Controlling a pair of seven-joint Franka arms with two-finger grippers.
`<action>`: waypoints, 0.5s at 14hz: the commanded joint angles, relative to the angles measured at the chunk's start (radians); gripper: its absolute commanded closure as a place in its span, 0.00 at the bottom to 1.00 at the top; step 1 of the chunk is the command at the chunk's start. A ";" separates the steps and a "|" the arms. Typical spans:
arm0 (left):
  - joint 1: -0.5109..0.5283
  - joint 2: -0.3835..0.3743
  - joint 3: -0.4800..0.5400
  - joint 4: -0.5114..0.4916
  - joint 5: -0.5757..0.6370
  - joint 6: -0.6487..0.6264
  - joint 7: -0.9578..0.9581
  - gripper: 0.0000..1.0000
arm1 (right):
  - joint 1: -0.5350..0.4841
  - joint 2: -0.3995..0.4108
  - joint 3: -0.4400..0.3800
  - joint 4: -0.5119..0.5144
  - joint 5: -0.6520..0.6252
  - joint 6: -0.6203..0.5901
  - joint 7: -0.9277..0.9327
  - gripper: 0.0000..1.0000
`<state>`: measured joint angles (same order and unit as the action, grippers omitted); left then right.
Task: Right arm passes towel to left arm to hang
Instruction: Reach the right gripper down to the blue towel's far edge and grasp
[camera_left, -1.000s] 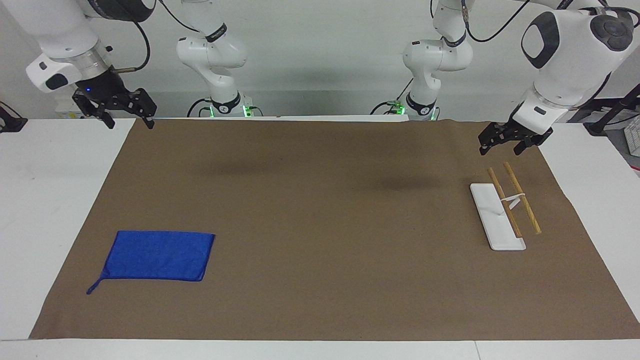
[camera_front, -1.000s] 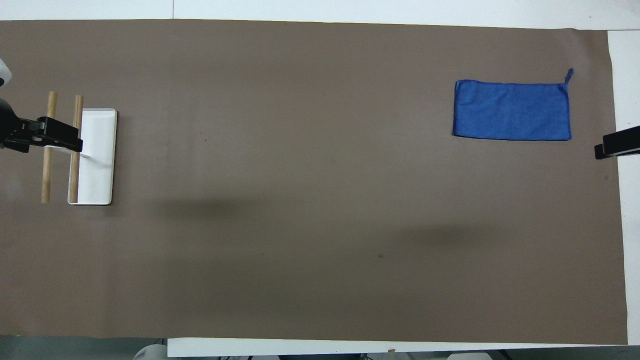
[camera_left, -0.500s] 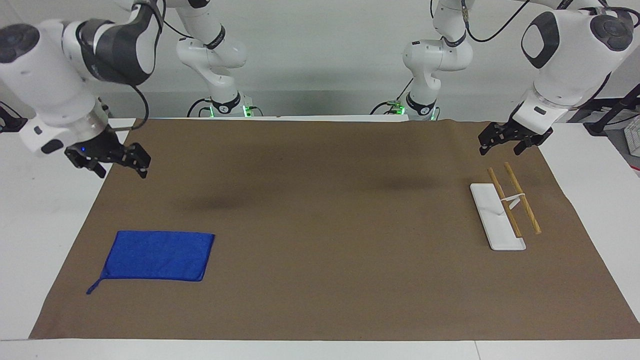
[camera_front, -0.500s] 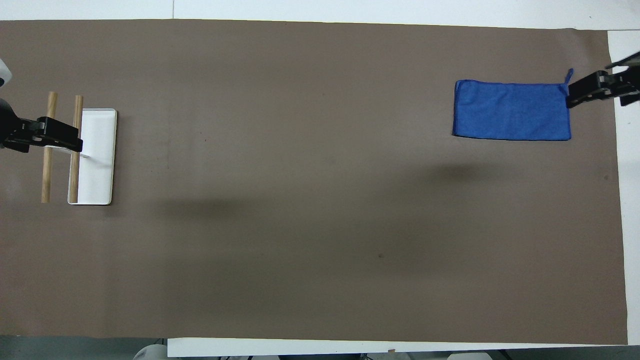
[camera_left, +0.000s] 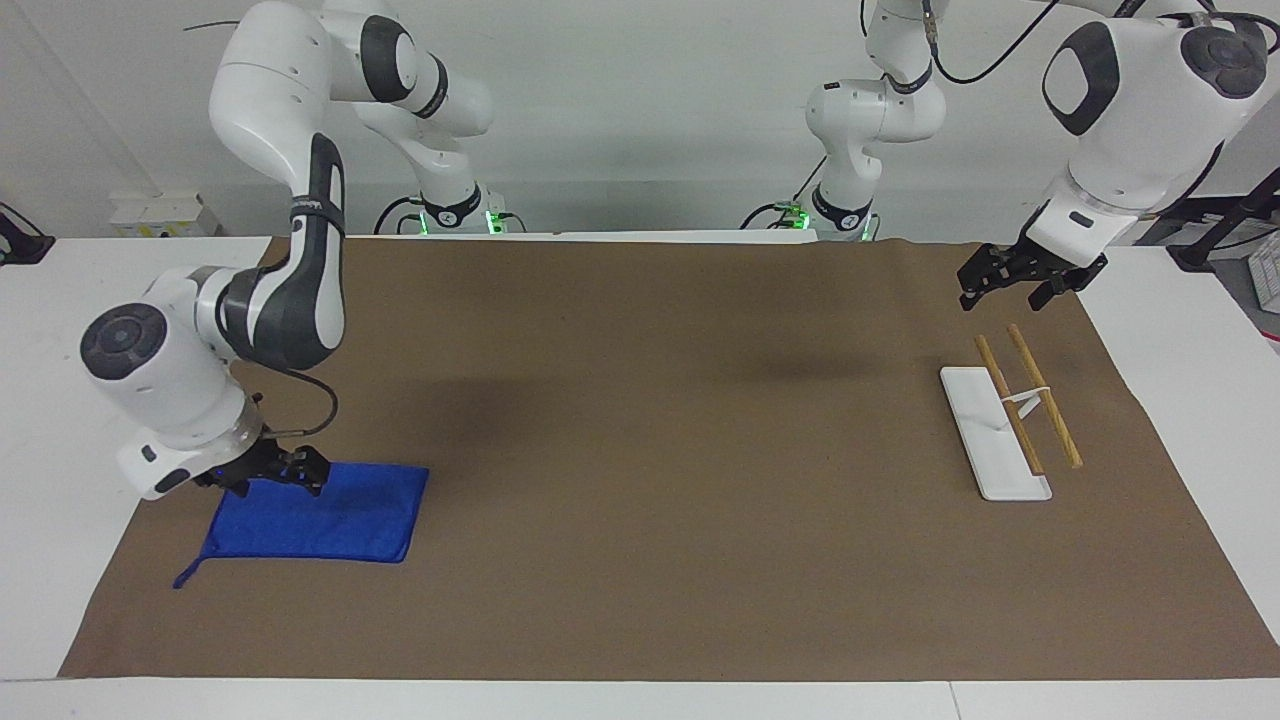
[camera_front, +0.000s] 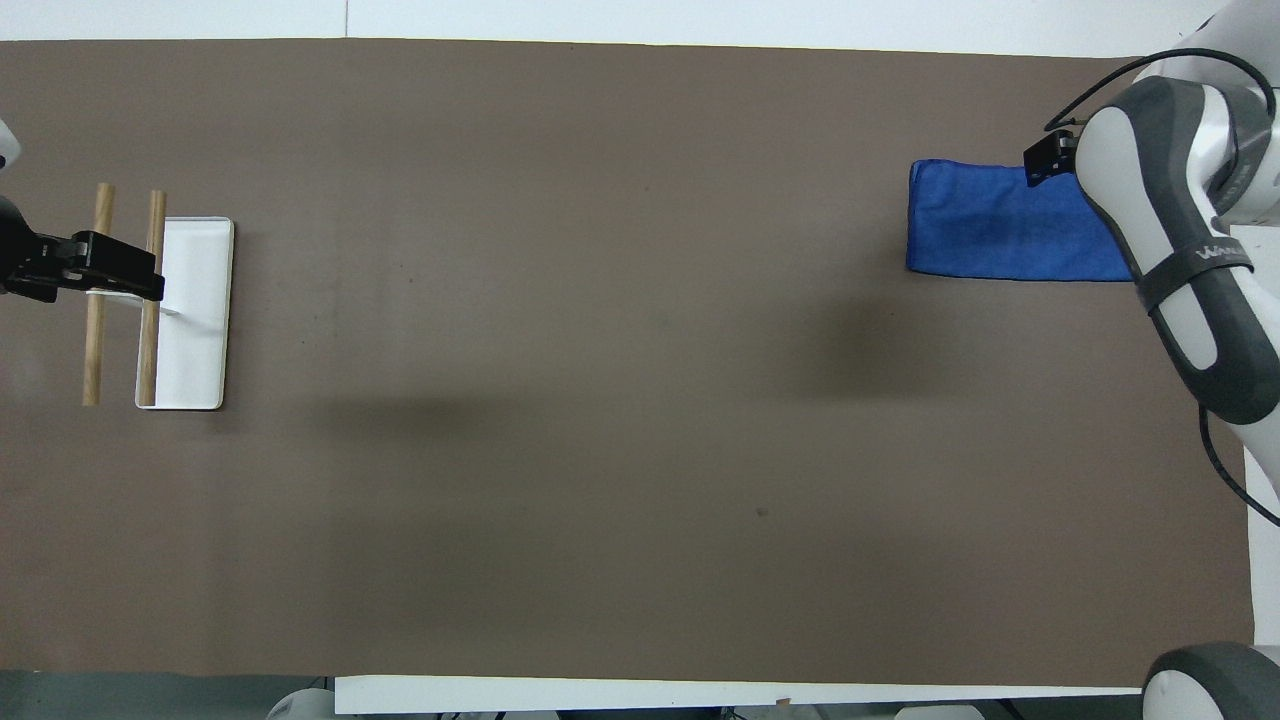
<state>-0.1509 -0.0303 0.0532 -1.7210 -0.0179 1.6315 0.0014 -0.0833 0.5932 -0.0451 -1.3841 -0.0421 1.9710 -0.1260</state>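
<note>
The towel (camera_left: 335, 518) is a bright blue cloth lying flat on the brown mat at the right arm's end of the table, with its thin loop (camera_left: 186, 577) at the corner farthest from the robots. My right gripper (camera_left: 272, 482) is low over the towel's edge farther from the robots, open, with nothing between its fingers. In the overhead view the right arm (camera_front: 1180, 250) covers the loop end of the towel (camera_front: 990, 225). My left gripper (camera_left: 1000, 298) waits in the air, open and empty, over the middle of the rack.
A rack with a white base (camera_left: 978, 430) and two wooden rods (camera_left: 1048, 412) stands at the left arm's end of the mat, seen from above as the base (camera_front: 195, 340) and rods (camera_front: 95, 350). The brown mat (camera_left: 650, 450) covers most of the white table.
The right arm has swung out from near its base and come down to the towel's far edge. The towel and the left arm have not moved.
</note>
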 joint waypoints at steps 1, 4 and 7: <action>-0.007 -0.019 0.002 -0.019 0.013 0.013 -0.003 0.01 | -0.016 0.030 0.010 -0.001 0.016 0.011 -0.014 0.01; -0.007 -0.020 0.005 -0.029 0.013 0.013 -0.003 0.01 | -0.010 0.048 0.010 -0.016 0.070 0.049 0.014 0.01; -0.007 -0.022 0.004 -0.029 0.012 0.013 -0.003 0.01 | -0.009 0.053 0.010 -0.087 0.065 0.153 0.014 0.02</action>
<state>-0.1509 -0.0305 0.0532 -1.7247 -0.0179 1.6315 0.0014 -0.0849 0.6477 -0.0449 -1.4189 0.0149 2.0610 -0.1232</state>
